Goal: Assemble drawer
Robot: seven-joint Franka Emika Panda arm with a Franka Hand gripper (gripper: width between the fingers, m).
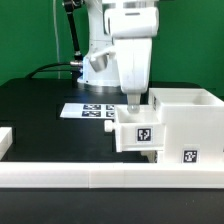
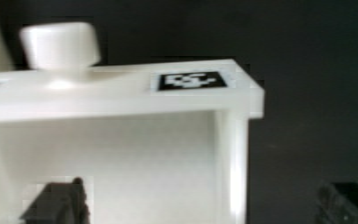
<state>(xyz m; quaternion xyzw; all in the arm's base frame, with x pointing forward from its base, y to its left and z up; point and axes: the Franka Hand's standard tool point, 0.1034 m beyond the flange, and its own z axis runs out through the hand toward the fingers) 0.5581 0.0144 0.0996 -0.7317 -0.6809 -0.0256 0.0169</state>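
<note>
My white plastic case (image 1: 185, 128) stands on the black table at the exterior view's right, open at the top, with a black-and-white square tag (image 1: 189, 156) low on its front. A smaller white tray (image 1: 138, 132) sits touching the case's side toward the exterior view's left, a square tag (image 1: 143, 134) on its face. In the wrist view the tray (image 2: 123, 130) shows a round white knob (image 2: 62, 52) and another tag (image 2: 192, 81) on its flat surface.

Black matte table (image 1: 40, 115). On it: flat white marker board with printed square tags (image 1: 88, 110); tall white plastic boxy case (image 1: 188, 125), beside the board; long low white rail (image 1: 110, 180), in front of the case.
</note>
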